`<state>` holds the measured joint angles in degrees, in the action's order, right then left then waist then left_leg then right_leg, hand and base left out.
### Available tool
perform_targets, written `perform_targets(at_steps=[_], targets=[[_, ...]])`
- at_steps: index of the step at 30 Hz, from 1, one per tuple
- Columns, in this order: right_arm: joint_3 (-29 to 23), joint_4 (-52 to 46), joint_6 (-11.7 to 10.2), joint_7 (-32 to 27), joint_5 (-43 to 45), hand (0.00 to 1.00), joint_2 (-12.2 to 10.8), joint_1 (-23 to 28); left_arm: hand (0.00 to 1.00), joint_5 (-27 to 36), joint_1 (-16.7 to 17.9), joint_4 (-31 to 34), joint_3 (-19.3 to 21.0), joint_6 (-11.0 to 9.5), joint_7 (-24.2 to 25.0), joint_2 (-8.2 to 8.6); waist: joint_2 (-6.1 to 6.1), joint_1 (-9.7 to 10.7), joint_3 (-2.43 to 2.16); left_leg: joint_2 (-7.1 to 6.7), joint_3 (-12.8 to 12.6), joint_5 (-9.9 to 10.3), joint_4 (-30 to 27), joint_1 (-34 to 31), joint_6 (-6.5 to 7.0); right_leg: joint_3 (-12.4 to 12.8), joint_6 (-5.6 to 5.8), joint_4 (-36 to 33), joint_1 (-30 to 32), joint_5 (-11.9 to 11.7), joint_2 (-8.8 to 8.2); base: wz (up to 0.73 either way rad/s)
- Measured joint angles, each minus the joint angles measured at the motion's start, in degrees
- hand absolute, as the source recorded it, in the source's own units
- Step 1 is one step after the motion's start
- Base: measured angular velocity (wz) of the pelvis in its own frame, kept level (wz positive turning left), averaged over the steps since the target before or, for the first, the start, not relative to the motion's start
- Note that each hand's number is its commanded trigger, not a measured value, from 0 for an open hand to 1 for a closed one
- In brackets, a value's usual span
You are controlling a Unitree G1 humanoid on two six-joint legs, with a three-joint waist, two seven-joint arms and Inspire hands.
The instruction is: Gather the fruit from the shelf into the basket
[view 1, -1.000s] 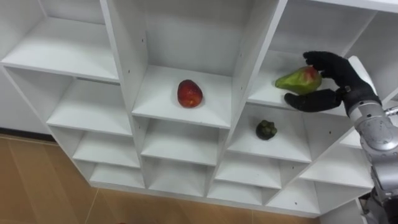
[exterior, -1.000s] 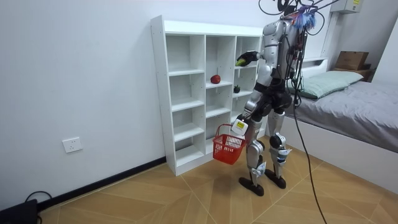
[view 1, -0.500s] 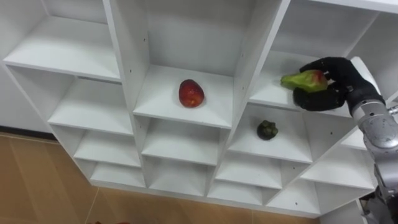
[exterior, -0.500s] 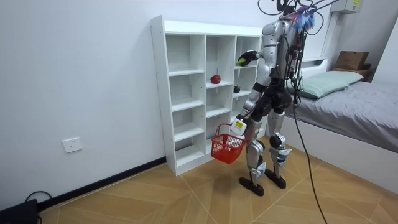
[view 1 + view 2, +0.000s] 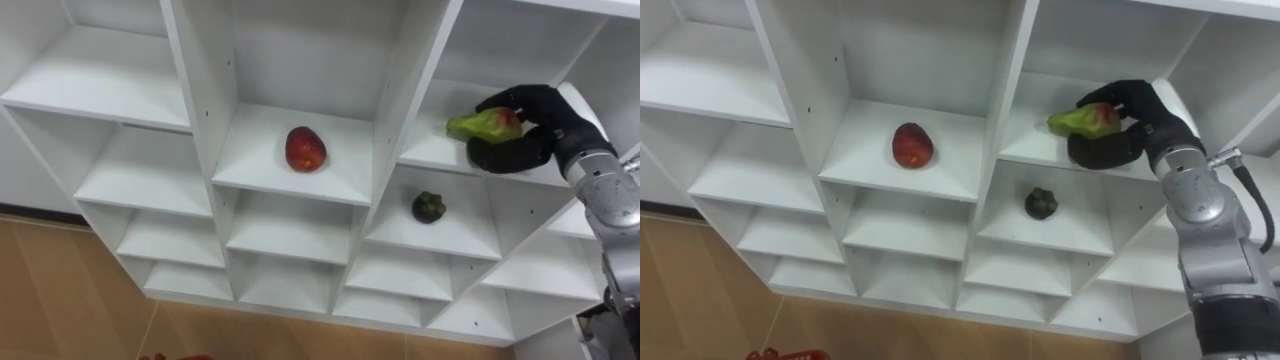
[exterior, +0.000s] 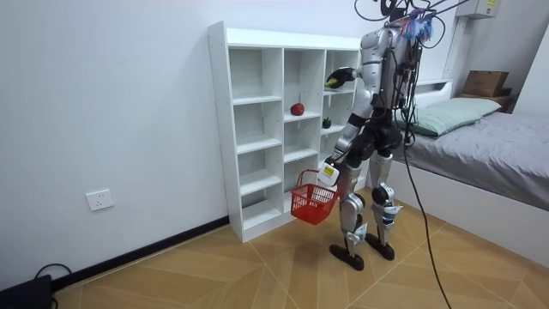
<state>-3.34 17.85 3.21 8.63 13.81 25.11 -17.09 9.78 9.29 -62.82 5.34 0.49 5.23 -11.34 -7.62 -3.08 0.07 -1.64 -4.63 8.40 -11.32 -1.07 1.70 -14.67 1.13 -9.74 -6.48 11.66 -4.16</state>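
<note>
**Right hand closed on the green fruit in the closet**

Lowest and nearest to me is the red basket (image 6: 312, 202). It hangs at knee height in front of my legs, and my left hand (image 6: 329, 174) is curled round its handle. I stand upright on the wooden floor, facing the white closet (image 5: 400, 80), with my right arm raised to the level of its upper shelves.

My right hand (image 5: 540, 135) reaches into the right-hand column, in the compartment set higher than the one that holds the red fruit. Its dark fingers arch over the top of the green fruit (image 5: 483, 124) and the thumb curls in beneath it — the fruit is clasped between them. Its green pointed end sticks out toward the divider, and a red blush shows next to my fingers. I cannot tell whether the fruit rests on the shelf board or is just clear of it.

Two more fruits lie deeper in the closet. A red fruit (image 5: 305, 149) sits alone in the middle column, near the centre of its board. A small dark round fruit (image 5: 428, 207) sits in the right column — in the compartment directly below my hand.

In the room view a bed (image 6: 497, 137) with grey bedding stands at the right, beyond me, and a wall socket (image 6: 100, 200) shows low on the wall at the left.
</note>
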Motion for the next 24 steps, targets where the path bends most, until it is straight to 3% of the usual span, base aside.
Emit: perform_targets(at_steps=[6, 13, 18, 24], targets=[[0.0, -1.4, -0.1, 0.3, 0.2, 1.00, 0.0, -0.2, 1.00, 0.0, -1.0, 0.3, 0.0, -0.1, 0.1, 0.03, -0.02, 0.4, -0.01, -0.01, 0.1, 0.0, 0.0, -0.4, 0.01, -0.4, 0.00, 0.0, 0.3, 0.0, -0.01, 0.00], [-0.1, -3.6, -0.1, -0.6, 0.5, 1.00, 0.0, -0.2, 1.00, 0.7, -2.3, 0.4, -0.1, -0.1, 0.4, 0.13, -0.03, 2.7, -0.02, 0.03, -0.3, 0.0, 0.0, -0.3, 0.02, 0.3, 0.00, 0.0, 0.7, 0.0, -0.02, -0.02], [-0.1, -4.7, -0.1, -1.0, 4.9, 1.00, -0.1, 0.8, 1.00, 1.9, -3.1, 2.7, -0.1, -0.2, 0.5, 1.24, -0.05, 3.0, -0.03, 0.39, -1.0, 0.0, 0.1, -0.2, 0.02, 0.6, -0.06, -0.1, 1.0, -0.1, 0.00, -0.06], [-0.1, -8.4, -0.3, -1.7, 4.9, 1.00, -0.5, 6.7, 1.00, 2.0, -4.3, 3.4, -2.6, -0.5, 1.6, 1.80, -0.04, 2.8, -0.03, 0.81, -1.3, 0.0, 0.0, -0.2, 0.00, 0.9, -0.09, -0.1, 0.7, -0.3, 0.17, 0.00]])
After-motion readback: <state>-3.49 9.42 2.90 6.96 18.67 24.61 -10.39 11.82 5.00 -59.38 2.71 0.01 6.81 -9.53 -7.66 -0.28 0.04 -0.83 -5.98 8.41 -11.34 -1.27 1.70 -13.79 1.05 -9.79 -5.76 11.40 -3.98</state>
